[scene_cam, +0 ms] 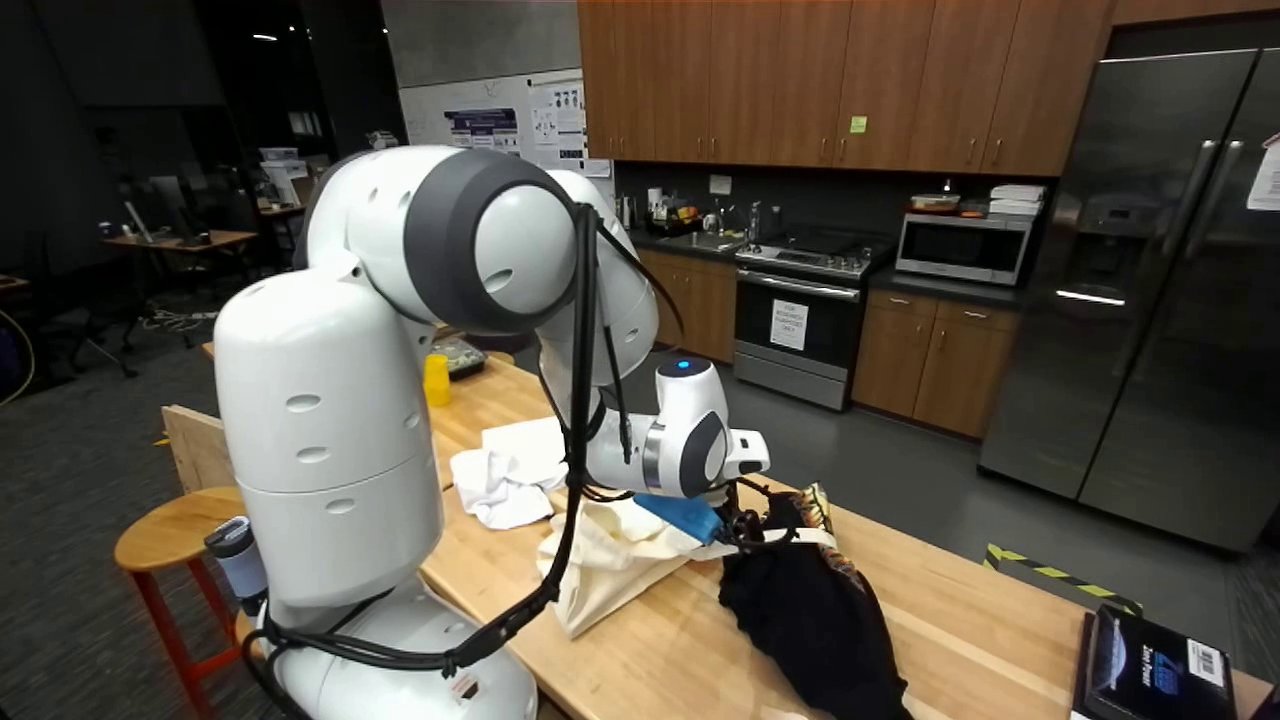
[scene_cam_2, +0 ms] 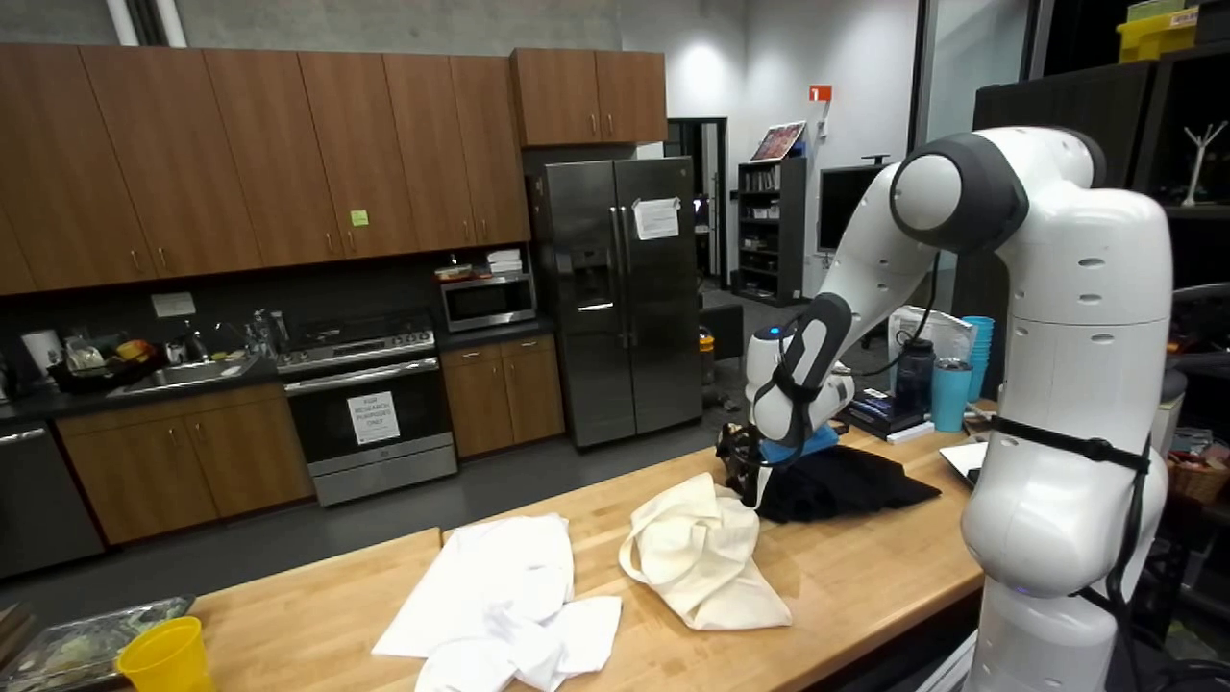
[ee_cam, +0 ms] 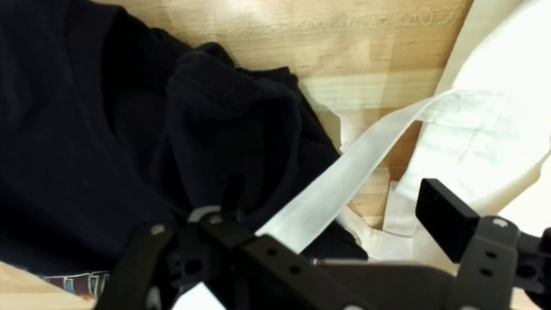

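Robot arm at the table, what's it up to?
The robot arm has its claw open at the edge of some black clothing on the table, where a pale strap from a cream bag runs across. Nothing is clamped; whether it touches the strap, I can't tell. The bag lies beside the clothing, with a white cloth on the bag's other side.

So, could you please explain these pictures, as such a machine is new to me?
The white robot arm ends in a black gripper, which works like a hand. Two pictures look on from outside; the close-up is taken from its wrist. On the wooden table lie black clothing, a cream bag and white cloth; a yellow cup stands there too. The fingers are apart and seem to hold nothing; the bag's strap disappears behind one, touching or not I cannot tell.
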Action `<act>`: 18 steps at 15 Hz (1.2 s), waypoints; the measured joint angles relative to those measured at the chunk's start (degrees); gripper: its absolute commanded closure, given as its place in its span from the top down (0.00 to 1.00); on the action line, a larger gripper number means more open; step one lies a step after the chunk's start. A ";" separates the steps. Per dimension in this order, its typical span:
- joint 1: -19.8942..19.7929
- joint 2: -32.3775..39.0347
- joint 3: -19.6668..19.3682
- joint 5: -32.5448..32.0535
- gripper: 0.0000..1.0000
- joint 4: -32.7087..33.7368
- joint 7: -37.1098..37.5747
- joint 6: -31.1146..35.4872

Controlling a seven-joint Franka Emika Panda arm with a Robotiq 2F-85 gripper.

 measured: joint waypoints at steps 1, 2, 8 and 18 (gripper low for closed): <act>-0.18 0.00 -0.72 -0.70 1.00 0.24 1.07 -0.19; -0.49 0.00 -1.37 -0.80 1.00 0.47 1.68 -0.47; -3.30 0.10 -3.09 1.08 1.00 0.81 1.76 -0.81; -2.22 1.85 -0.26 8.99 1.00 4.90 0.24 -0.98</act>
